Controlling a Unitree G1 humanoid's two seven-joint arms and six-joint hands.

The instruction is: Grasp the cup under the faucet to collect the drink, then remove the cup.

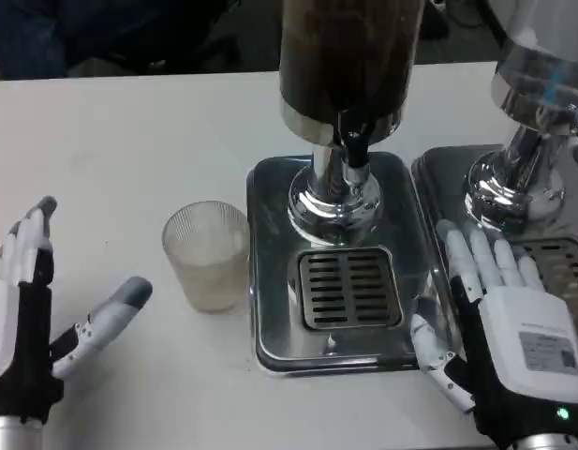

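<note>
**Standing beside the tray, the cup waits ungrasped**

Standing upright on the white table, the ribbed clear cup sits just left of the steel drip tray, not under the faucet. The faucet hangs from a dark-filled dispenser whose chrome foot rises at the far end of the tray, with the slotted grate near its middle. To the near left of the cup, the left hand is spread wide and holds nothing, its thumb pointing toward the cup but apart from it. At the tray's near right corner, the right hand is held up with fingers apart, empty. A second dispenser stands at the far right.
</note>
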